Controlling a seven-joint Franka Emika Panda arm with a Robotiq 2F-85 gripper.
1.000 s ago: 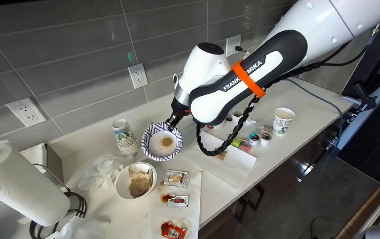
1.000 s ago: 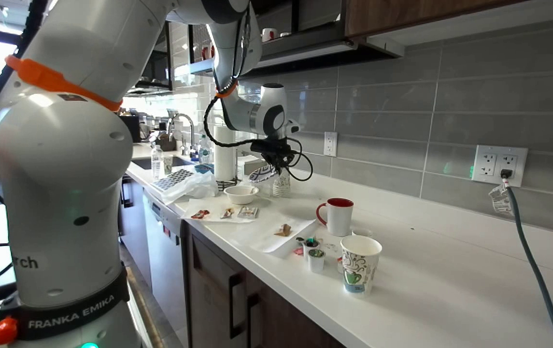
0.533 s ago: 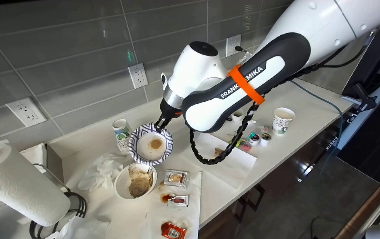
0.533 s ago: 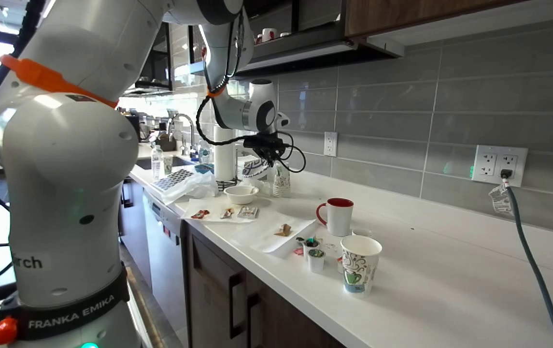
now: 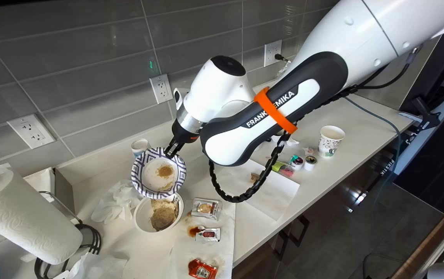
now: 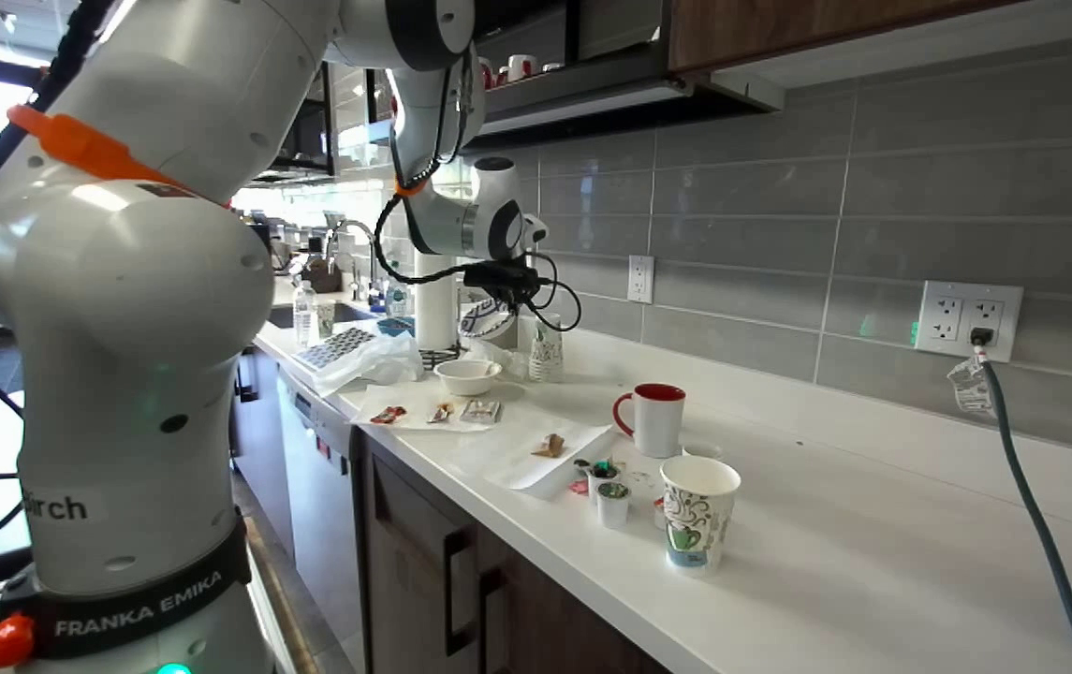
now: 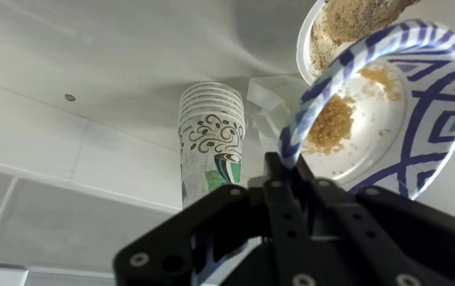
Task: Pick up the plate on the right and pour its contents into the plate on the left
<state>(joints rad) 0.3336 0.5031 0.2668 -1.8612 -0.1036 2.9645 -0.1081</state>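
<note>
One patterned plate (image 5: 148, 178), pinched in the gripper (image 7: 287, 162), hangs tilted near the white bowl (image 5: 142, 215): carrying seems nearly done, and pouring the plate's grains (image 7: 332, 125) calls for a centred, steeper tip.

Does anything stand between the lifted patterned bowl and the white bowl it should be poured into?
Nothing visible does. In the wrist view, the patterned bowl partly overlaps the white bowl, with nothing showing between them. The stacked paper cups and crumpled paper are off to one side.
</note>
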